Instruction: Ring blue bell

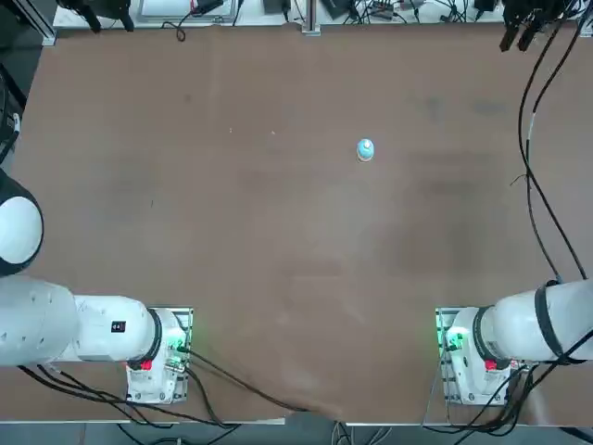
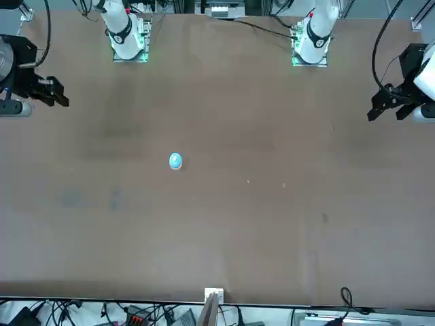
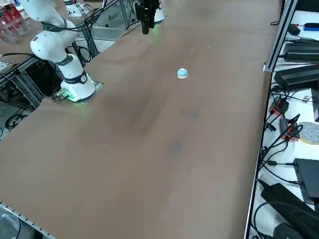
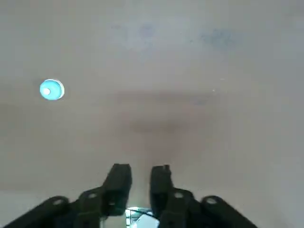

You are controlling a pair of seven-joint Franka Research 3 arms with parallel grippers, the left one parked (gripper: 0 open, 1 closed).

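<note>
So our blue bell (image 1: 365, 149) sits alone on the brown tabletop (image 1: 278, 232), well apart from the right gripper (image 4: 141, 183), whose fingers are partly open, holding nothing. We'd close them fully, centre above the button, then tap lightly straight down.

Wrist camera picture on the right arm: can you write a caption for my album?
Two black gripper fingers apart above the brown table, small round light-blue bell beyond them.

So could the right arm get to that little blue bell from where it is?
Probably yes: the right gripper hovers above the table with a gap between its fingers, and nothing seems to stand between it and the bell.
</note>
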